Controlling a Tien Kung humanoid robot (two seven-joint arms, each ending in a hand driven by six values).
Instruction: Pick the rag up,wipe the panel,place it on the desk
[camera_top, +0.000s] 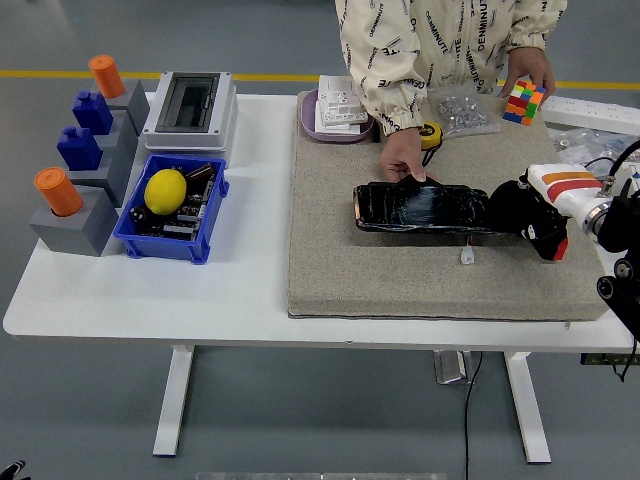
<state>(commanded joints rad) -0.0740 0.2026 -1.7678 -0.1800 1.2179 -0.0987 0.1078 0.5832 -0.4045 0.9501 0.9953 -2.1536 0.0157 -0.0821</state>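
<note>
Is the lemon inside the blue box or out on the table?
Inside. The lemon sits in the blue box, on top of dark parts.

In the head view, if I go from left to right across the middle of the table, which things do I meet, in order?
Grey block with orange cylinder → blue bin holding a lemon → beige mat → black panel, held by a person's hand → robot's right hand.
</note>
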